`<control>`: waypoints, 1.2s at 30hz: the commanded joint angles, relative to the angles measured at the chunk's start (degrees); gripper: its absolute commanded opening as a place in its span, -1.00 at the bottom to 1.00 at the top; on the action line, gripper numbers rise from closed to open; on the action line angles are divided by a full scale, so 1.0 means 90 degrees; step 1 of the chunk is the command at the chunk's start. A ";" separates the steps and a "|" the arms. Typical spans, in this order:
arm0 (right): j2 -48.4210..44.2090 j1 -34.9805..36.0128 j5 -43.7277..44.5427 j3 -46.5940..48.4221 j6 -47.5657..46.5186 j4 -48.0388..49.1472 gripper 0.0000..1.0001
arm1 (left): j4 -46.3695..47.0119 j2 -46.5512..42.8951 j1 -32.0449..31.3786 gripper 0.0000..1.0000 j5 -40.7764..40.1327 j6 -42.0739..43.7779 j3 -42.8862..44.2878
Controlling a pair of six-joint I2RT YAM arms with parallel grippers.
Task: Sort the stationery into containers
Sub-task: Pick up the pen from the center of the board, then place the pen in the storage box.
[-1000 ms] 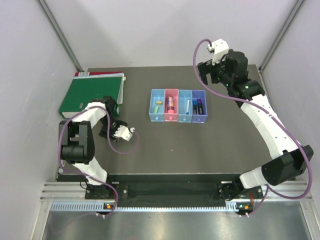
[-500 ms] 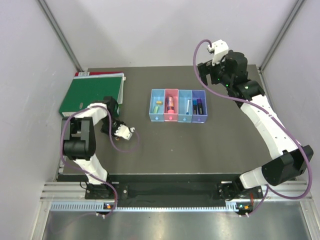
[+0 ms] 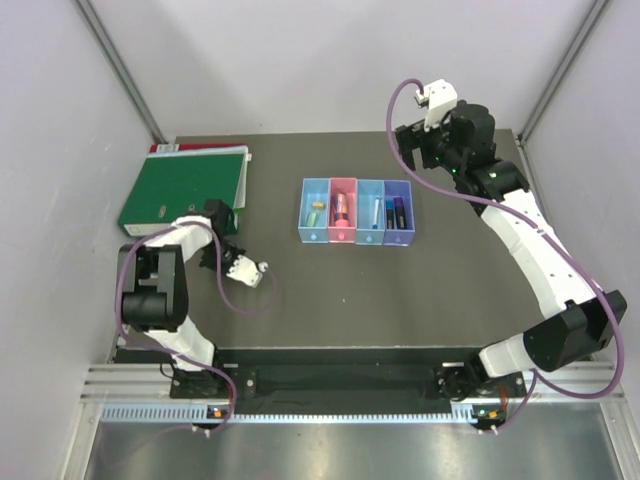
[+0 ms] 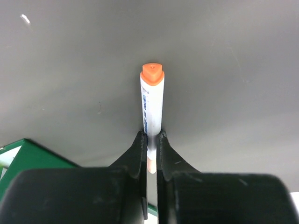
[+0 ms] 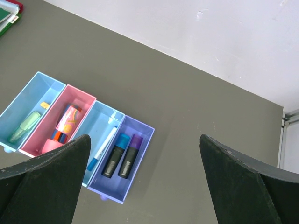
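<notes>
Step in hand: pick-up of white pen w/ orange cap [image 4: 151,100]. L gripper [image 4: 149,140] jaws clamped on its barrel, approx 9 o'clock on table [image 3: 340,300], near green binder [image 3: 185,185]; can't tell if lifted. R gripper [image 5: 145,175] jaws wide apart, empty, at 1 o'clock. Next, prob: lift and carry twd 2 o'clock to bins [image 3: 342,237], likely 3rd bin [image 5: 91,122] w/ blue-ended pen [image 5: 100,145]. Align pen lengthwise w/ the narrow slot before release.

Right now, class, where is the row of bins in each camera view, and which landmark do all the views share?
Top external: row of bins near the centre of the picture.
Left wrist: not in it.
Right wrist: row of bins at lower left.
Shared landmark: green binder, at the left in the top view, bottom-left corner at the left wrist, top-left corner at the right wrist.
</notes>
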 commanded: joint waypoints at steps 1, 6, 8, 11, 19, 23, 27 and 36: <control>-0.0236 0.0104 0.0057 0.0014 0.0122 0.0185 0.99 | -0.0473 0.0151 0.0054 -1.00 0.0811 0.1053 -0.0260; -0.0217 0.0104 0.0057 0.0043 0.0122 0.0185 0.99 | -0.1126 0.0014 -0.0072 -1.00 0.2021 0.0196 0.0463; -0.0227 0.0114 0.0066 0.0033 0.0103 0.0165 0.99 | -0.1332 -0.0025 -0.0160 -1.00 0.2354 -0.0089 0.0910; -0.0236 0.0114 0.0086 0.0023 0.0083 0.0156 0.99 | -0.1635 -0.0084 -0.0278 -1.00 0.3027 -0.0694 0.1332; -0.0266 0.0124 0.0397 0.0092 0.0005 0.0194 0.99 | -0.2036 -0.0045 -0.0512 -1.00 0.4501 -0.2403 0.2504; -0.0266 0.0094 0.0876 0.0102 0.0005 0.0253 0.99 | -0.1618 -0.0054 -0.0707 -1.00 0.5333 -0.3769 0.2827; -0.0217 0.0026 0.1199 0.0131 -0.0005 0.0253 0.99 | -0.0681 -0.0015 -0.1126 -1.00 0.6075 -0.5971 0.3100; -0.0207 -0.0208 0.1717 -0.0094 0.0112 0.0380 0.99 | 0.3837 0.0550 -0.2015 -1.00 0.6730 -1.2150 0.3082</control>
